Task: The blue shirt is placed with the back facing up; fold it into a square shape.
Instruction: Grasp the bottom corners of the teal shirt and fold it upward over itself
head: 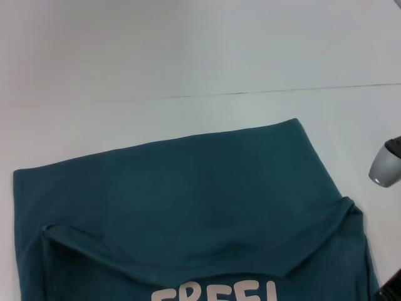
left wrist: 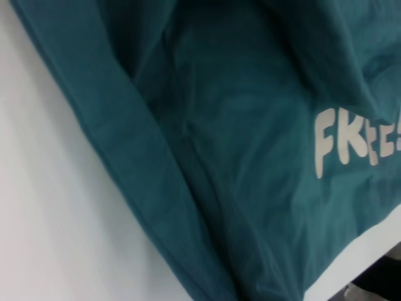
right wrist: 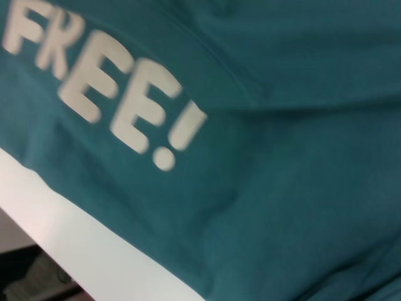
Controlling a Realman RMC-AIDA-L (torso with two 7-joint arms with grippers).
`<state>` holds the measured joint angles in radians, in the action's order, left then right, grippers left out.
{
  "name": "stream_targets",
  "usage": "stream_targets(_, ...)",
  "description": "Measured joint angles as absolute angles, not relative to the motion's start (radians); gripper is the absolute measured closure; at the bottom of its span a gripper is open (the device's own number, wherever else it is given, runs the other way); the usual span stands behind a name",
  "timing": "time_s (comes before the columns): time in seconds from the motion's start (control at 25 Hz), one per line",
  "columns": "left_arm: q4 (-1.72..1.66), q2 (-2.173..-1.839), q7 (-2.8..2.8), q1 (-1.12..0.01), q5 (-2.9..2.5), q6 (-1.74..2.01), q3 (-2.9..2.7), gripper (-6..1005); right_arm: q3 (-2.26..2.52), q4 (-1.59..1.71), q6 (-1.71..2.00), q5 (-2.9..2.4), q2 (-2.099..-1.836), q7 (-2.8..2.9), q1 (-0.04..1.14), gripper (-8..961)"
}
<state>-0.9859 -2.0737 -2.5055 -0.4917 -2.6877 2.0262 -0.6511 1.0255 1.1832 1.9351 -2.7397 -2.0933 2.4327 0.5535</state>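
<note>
Where folded, blue shirt (head: 188, 188) soft, creased; white block lettering (right wrist: 106, 94) showing.

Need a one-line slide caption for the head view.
Partly folded blue shirt on the white table, white FREE lettering showing at its near edge.

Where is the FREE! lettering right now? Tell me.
In the head view the lettering sits at the near bottom edge of the shirt, just below the folded-over flap, slightly right of centre on the white table.
</note>
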Motion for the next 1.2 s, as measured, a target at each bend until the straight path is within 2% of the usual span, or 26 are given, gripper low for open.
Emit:
stream_targets(0.16, -0.972, -2.063, -2.478, -0.503, -2.658, 2.063, -0.601, 948, 0.992, 1.22, 1.936, -2.708, -2.087, 2.42, 0.553, 911)
stream_targets(0.32, -0.965, -2.026, -2.477, -0.527, -2.596, 2.076, -0.532, 948, 0.881, 1.267, 1.96, -2.695, -2.072, 2.387, 0.575, 911)
stream_targets(0.56, -0.927, -1.976, -2.469, -0.587, -2.517, 2.07, -0.405, 948, 0.695, 1.237, 1.958, -2.603, -2.0, 2.381, 0.641, 911)
stream_targets(0.72, -0.926, -1.954, -2.468, -0.624, -2.468, 2.054, -0.329, 947, 0.626, 1.208, 1.912, -2.566, -1.974, 2.393, 0.677, 911)
stream_targets(0.84, -0.927, -1.936, -2.471, -0.643, -2.435, 1.983, -0.281, 947, 0.602, 1.186, 1.857, -2.564, -1.967, 2.407, 0.699, 911)
stream_targets(1.2, -0.895, -1.941, -2.454, -0.653, -2.379, 1.722, -0.29, 947, 0.608, 1.11, 1.632, -2.572, -1.961, 2.446, 0.752, 897)
